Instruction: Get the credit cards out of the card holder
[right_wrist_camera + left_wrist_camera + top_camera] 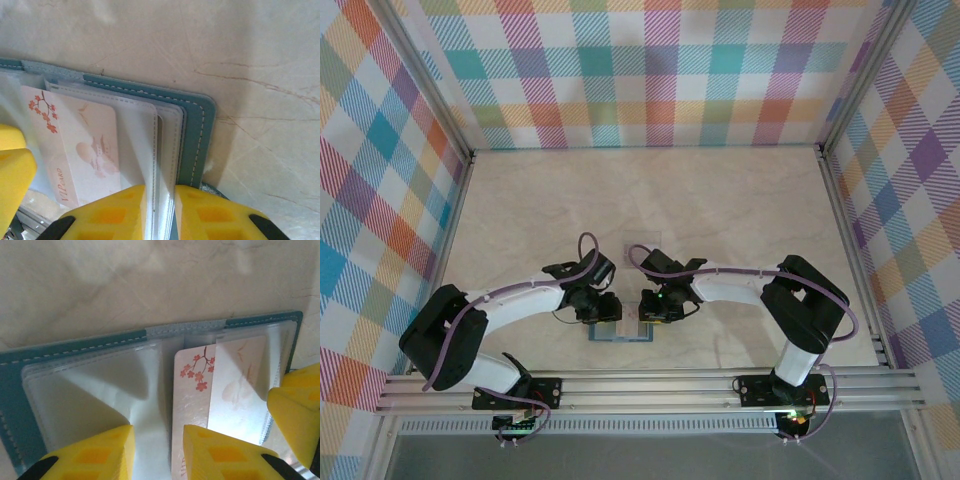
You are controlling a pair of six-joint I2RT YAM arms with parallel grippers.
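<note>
The teal card holder (620,335) lies open on the table near the front edge, with both grippers over it. A credit card (192,390) with red blossoms sticks partly out of a clear sleeve on the holder's right half (75,347). My left gripper (159,455) stands over the holder's middle with its jaws apart. Its right finger (225,455) lies over the card's near end, and nothing is pinched. My right gripper (160,215) is part open around the edges of the clear sleeves at the right side of the holder (192,130), beside the card (55,145).
A pale thin rectangle (639,243), seemingly a loose card, lies flat on the marble table just beyond the grippers (603,310) (653,308). Plaid walls close off the left, back and right. The aluminium rail (650,385) runs just in front of the holder.
</note>
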